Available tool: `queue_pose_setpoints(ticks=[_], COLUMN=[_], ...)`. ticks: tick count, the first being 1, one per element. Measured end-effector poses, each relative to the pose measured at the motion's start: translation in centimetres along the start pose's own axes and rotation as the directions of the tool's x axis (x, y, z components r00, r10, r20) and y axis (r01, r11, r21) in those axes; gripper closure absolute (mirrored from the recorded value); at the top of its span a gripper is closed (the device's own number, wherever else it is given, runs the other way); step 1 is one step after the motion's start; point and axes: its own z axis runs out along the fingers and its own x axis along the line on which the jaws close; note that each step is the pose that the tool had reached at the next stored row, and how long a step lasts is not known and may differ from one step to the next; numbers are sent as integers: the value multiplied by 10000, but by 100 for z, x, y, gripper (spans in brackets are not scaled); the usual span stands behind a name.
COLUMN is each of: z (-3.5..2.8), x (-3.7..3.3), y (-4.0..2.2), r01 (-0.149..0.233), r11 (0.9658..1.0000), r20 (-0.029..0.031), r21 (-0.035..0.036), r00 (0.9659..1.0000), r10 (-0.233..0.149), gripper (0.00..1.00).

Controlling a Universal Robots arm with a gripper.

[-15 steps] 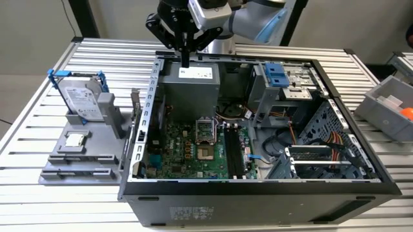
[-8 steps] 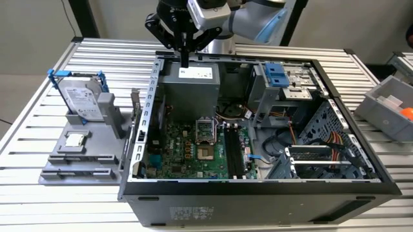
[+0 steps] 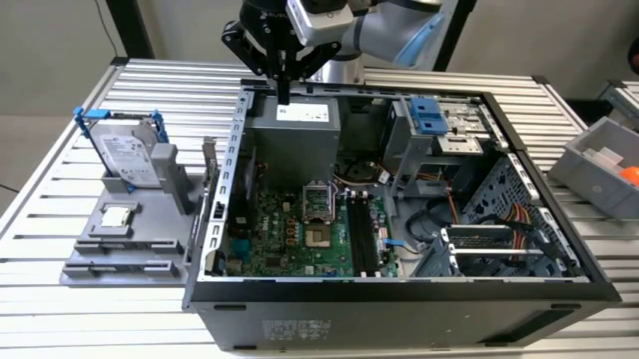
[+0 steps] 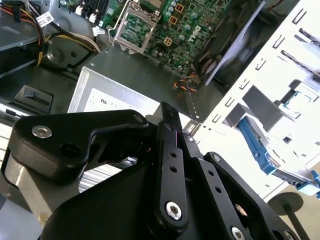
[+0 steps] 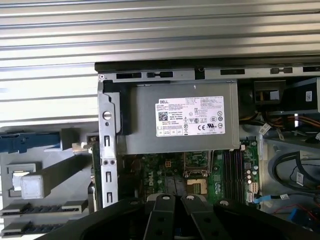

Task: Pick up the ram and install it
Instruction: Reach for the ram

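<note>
The tool [image 3: 284,96] is narrow: its jaws are drawn together and nothing shows between them. It hangs over the power supply [image 3: 299,134] at the far end of the open case [image 3: 399,295], tip pointing down and not touching it. In the first wrist view the tool [image 5: 176,201] sits above that supply's labelled face [image 5: 175,117].

The ram [image 3: 211,168] appears to be in the long low holders at the front of the grey fixture [image 3: 100,258]. It is outside the case wall on the exterior view's left, and I cannot make out its chips. The first wrist view shows the holders at the lower left. It is well apart from the tool, so the step in hand is the reach, not the grasp.

To do this well, I judge the jaws must be spread before they straddle the stick. They should close on its flat faces near the middle, so it lifts without tilting. The holders are low and open above, so a straight vertical approach suits best. The memory slots [image 3: 361,235] look empty. The bench [image 3: 80,321] carries both fixture and case.
</note>
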Motion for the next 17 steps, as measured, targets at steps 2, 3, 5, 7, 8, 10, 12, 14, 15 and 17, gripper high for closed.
queue_pose_setpoints(ticks=[2,3,5,7,8,10,12,14,15,17], z=[0,0,-1,0,0,-1,-1,-1,-1,-1], x=[9,13,22,29,34,37,40,43,44,46], y=[-1,-1,-1,-2,-2,-2,-3,-3,-3,-3], r01=[0,0,0,0,0,0,0,0,0,0], r11=[10000,10000,10000,10000,10000,10000,10000,10000,10000,10000], r20=[-2,-3,-6,-8,-10,-13,-16,-18,-20,-25], r21=[-1,0,1,0,0,1,1,1,1,2], r00=[10000,10000,10000,10000,10000,10000,10000,10000,10000,10000], r10=[0,0,0,0,0,0,0,0,0,0], gripper=[100,100,100,100,100,100,100,100,100,100])
